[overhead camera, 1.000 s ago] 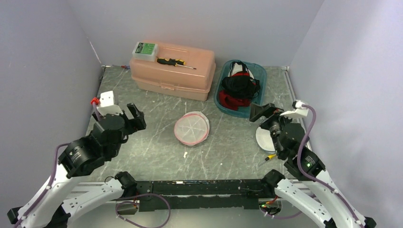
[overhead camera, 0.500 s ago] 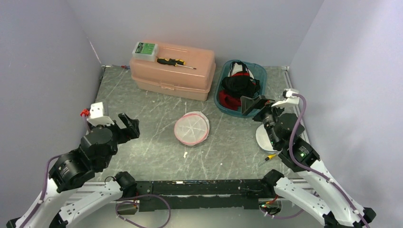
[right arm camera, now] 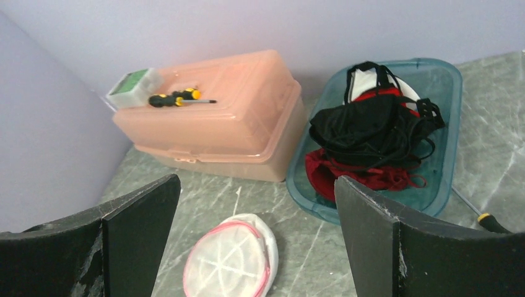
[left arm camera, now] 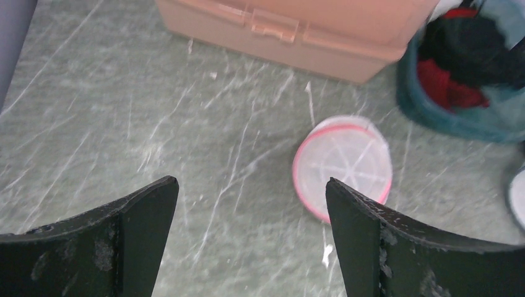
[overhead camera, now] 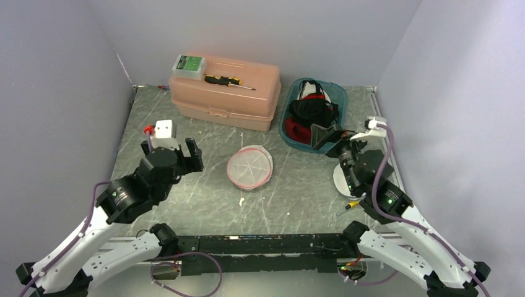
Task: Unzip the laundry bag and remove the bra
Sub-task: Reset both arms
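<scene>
The laundry bag [overhead camera: 249,167] is a round white mesh pouch with a pink rim, lying flat mid-table; it also shows in the left wrist view [left arm camera: 343,166] and the right wrist view [right arm camera: 230,260]. Its zip looks closed, and no bra can be made out inside it. My left gripper [overhead camera: 176,153] hovers open to the left of the bag, nothing between its fingers [left arm camera: 249,184]. My right gripper [overhead camera: 337,139] hangs open to the bag's right, near the teal bin, also empty [right arm camera: 257,181].
A peach toolbox [overhead camera: 226,93] stands at the back with a green-labelled box [overhead camera: 189,64] and a screwdriver [overhead camera: 229,80] on top. A teal bin [overhead camera: 296,140] holds black and red garments. A white plate [overhead camera: 342,180] and a yellow-handled tool [overhead camera: 351,203] lie under the right arm.
My left arm first drew back towards the left wall, then swung forward and right, closer to the bag. The right gripper shifted left and back towards the teal bin. Both stayed open.
</scene>
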Controlling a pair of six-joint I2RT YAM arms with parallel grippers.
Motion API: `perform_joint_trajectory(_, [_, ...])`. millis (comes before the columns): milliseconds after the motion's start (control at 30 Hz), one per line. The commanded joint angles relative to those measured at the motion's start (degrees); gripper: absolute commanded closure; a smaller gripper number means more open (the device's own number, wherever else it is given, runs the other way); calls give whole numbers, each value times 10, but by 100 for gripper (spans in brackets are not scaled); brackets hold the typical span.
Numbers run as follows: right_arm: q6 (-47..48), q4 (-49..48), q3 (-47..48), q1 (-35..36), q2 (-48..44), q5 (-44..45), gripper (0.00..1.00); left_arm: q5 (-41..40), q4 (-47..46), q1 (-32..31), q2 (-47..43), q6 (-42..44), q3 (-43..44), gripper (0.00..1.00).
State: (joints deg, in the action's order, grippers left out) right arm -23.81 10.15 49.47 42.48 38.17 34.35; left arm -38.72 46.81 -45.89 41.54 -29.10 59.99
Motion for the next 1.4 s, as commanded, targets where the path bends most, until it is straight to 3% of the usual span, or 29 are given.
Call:
perform_joint_trajectory(0, [31,-66,-23,18,-57,8,0,-25,-132,0,-78,21,-50,6])
perform_joint_trajectory(133, [-77,32,-16,18,-34,51,0,29,-178,0,-109,44,-104,6])
perform_joint_trajectory(233, [-89,113,-4,17,23,79,0,84,-136,0,-44,35,-82,6])
perform_joint_trajectory(333, [-113,192,16,16,95,131,0,85,-108,0,-3,-2,-66,6])
perform_joint_trajectory(433, [-155,268,63,16,150,158,0,88,-164,0,-14,-4,-84,6])
perform_joint_trajectory(533, [-158,256,72,17,154,177,0,122,-202,0,1,33,-98,6])
perform_joint_trajectory(733, [-129,188,92,9,156,196,0,154,-190,0,59,-16,-101,6])
perform_joint_trajectory(933, [-137,196,102,9,156,173,0,119,-167,0,28,-87,-135,6])
perform_joint_trajectory(1100, [-137,248,87,9,100,178,0,39,-63,0,15,-124,-106,6])
perform_joint_trajectory(1367, [-55,171,10,11,-34,123,0,53,-24,1,54,-74,-48,6])
